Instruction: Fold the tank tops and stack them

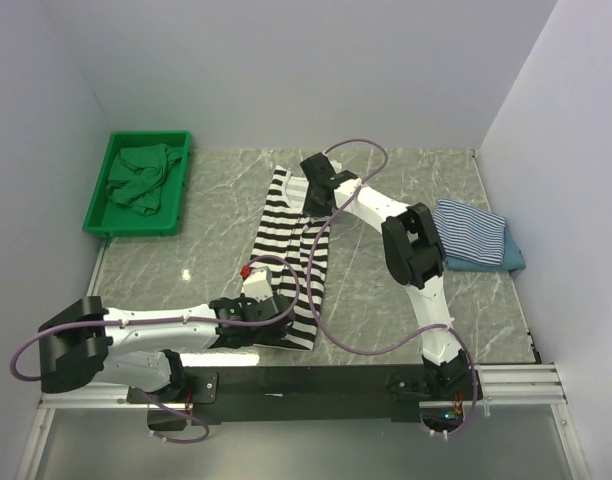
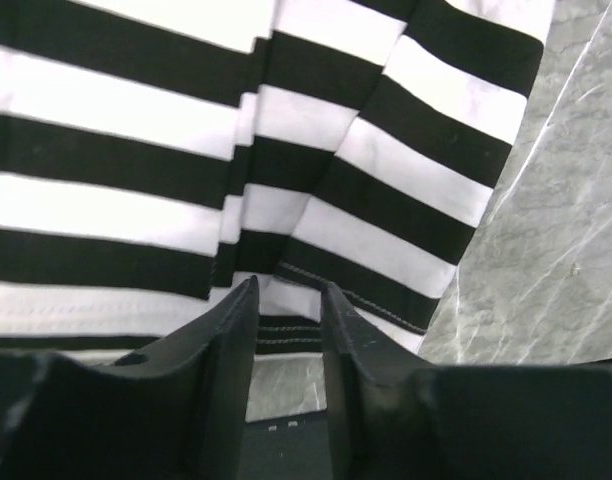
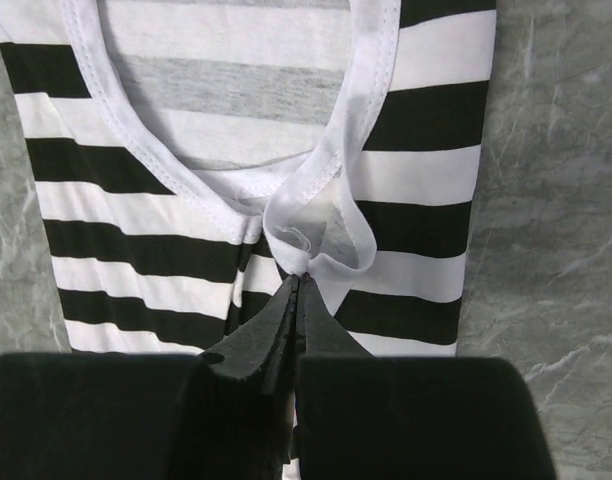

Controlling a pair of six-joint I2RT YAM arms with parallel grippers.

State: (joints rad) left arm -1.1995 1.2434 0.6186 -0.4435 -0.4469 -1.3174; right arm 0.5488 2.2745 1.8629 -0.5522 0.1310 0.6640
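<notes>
**Top external: wide-striped top part-folded, 1 end free**

The black-and-white tank top (image 1: 284,225) lay mid-worktop (image 1: 216,230) as a narrow band, long axis near-to-far, neck end far. The right gripper (image 3: 296,282) had its jaws clenched on the neck trim. The left gripper (image 2: 286,290) had its jaws parted at the hem, grasping nothing. The lengthwise fold looked done. Next would be a crosswise fold, neck toward hem, then onto the folded stack (image 1: 473,235).
</notes>
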